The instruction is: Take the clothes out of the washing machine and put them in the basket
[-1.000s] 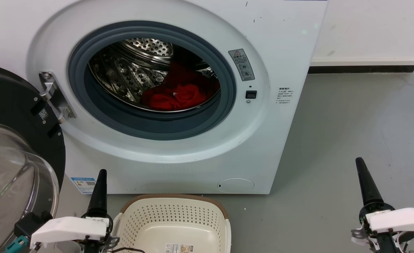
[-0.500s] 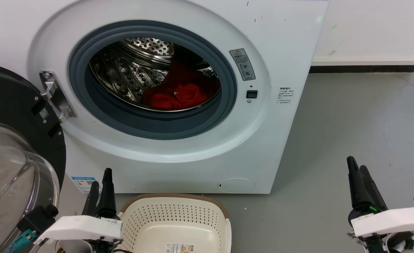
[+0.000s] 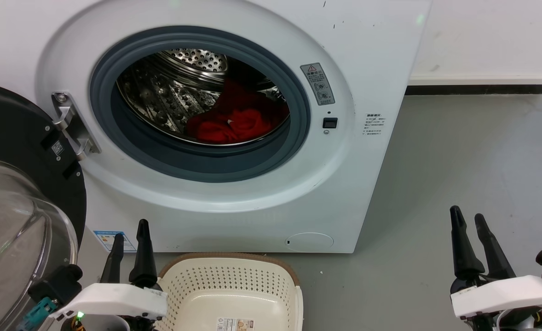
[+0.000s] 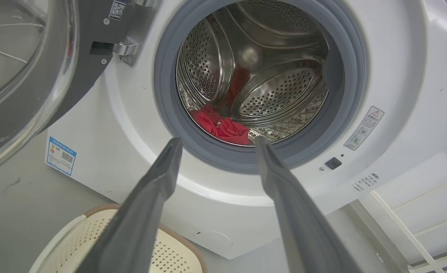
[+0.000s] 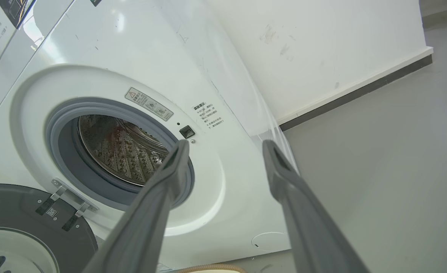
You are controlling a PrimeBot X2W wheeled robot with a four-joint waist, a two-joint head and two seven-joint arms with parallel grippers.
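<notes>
We saw the washing machine (image 3: pixel 381 55) standing on the grey floor (image 3: pixel 459 161): white front-loader, door (image 3: pixel 18 138) swung open to its left, dark rim, glass bowl facing out. A grey rubber seal (image 3: pixel 206 163) ringed the opening, with the perforated steel drum (image 3: pixel 170 96) behind it. The clothes (image 3: pixel 239 128) were bright red, crumpled in one heap at the drum's bottom, toward its right side, small white tag (image 3: pixel 228 122) on top. We couldn't count separate garments. The basket (image 3: pixel 225 280) sat upright on the floor just in front of the machine's lower front edge, below the opening: cream, perforated walls, brown rim, bare bottom showing a label (image 3: pixel 235 324).
</notes>
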